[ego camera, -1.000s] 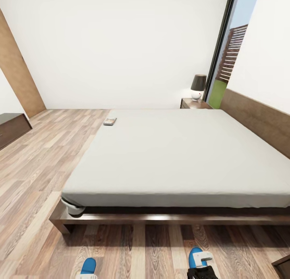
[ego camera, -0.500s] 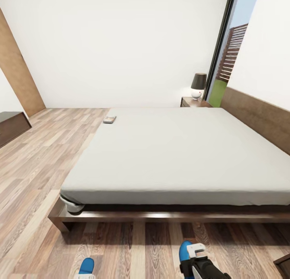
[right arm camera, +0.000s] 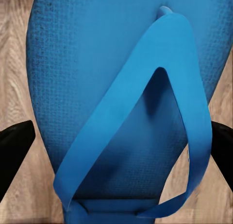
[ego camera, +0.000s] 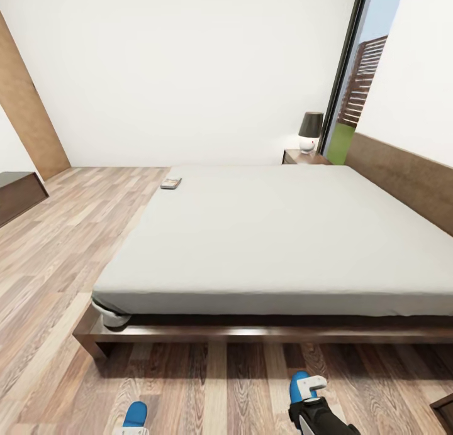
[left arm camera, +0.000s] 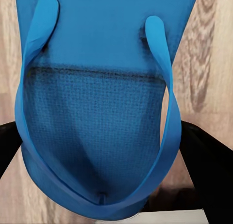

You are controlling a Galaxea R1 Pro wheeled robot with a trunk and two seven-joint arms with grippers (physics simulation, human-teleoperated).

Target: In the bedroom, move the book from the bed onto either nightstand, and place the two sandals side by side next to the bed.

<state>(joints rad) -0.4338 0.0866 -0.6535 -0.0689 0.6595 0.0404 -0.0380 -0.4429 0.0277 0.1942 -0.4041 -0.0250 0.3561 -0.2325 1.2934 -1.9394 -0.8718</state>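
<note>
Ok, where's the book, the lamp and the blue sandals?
book (ego camera: 171, 183), head view, middle of its cover.
lamp (ego camera: 310, 126), head view, dark shade.
left sandal (left arm camera: 97, 136), left wrist view, blue footbed.
right sandal (right arm camera: 97, 88), right wrist view, blue footbed.

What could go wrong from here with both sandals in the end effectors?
The left sandal and right sandal sit well apart in the head view, so they may not end up side by side. The right sandal's loose strap could snag on release. The book lies at the bed's far corner, a long reach.
</note>
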